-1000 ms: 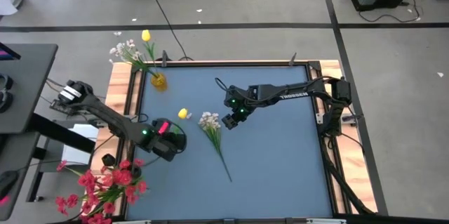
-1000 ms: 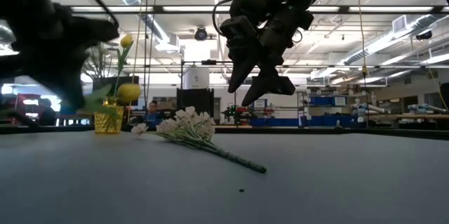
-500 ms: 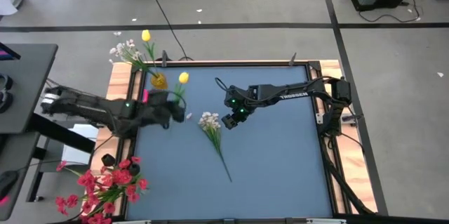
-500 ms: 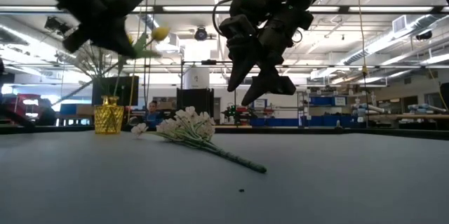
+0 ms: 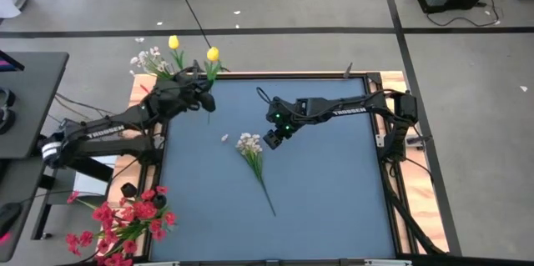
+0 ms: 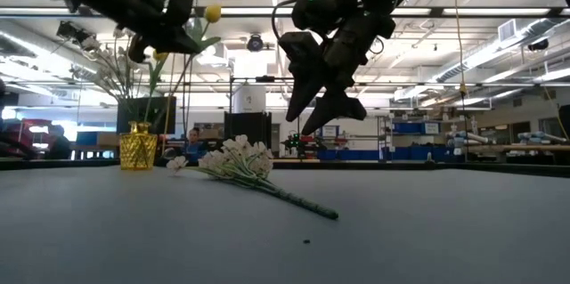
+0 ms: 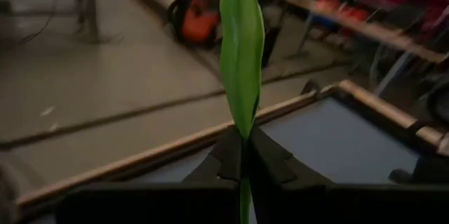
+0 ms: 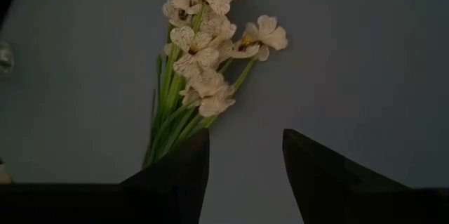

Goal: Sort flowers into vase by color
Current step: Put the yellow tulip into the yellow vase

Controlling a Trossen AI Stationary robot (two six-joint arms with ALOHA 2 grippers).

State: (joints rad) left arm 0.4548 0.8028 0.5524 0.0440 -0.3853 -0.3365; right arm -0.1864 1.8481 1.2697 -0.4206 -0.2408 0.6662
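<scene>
My left gripper (image 5: 200, 91) is high over the table's far left corner, shut on a yellow tulip sprig (image 5: 212, 54), next to a yellow glass vase (image 6: 137, 146) holding a yellow tulip (image 5: 173, 42) and white blossoms (image 5: 147, 59). A white-blossom sprig (image 5: 250, 151) lies flat on the blue mat mid-table, also in the right wrist view (image 8: 205, 62). My right gripper (image 5: 274, 139) hovers open above and just right of its blossoms, touching nothing. Red flowers (image 5: 125, 216) hang over the table's near left corner. My left gripper pinches the tulip sprig's green stem and leaf (image 7: 242, 122) between its two fingers. The sprig is lifted clear of the table and stands roughly upright, bud (image 6: 212, 13) above the fingers, lower stem hanging below them.
The table has a raised wooden frame (image 5: 267, 74) around the blue mat. A small loose white petal (image 5: 224, 138) lies left of the white sprig. Cables and floor surround the table; the mat's right half (image 5: 334, 183) is bare.
My left gripper has carried the yellow tulip from low over the mat's left-middle up and toward the far left corner, beside the vase; the sprig has turned upright. My right gripper has stayed over the white sprig, which has not moved.
</scene>
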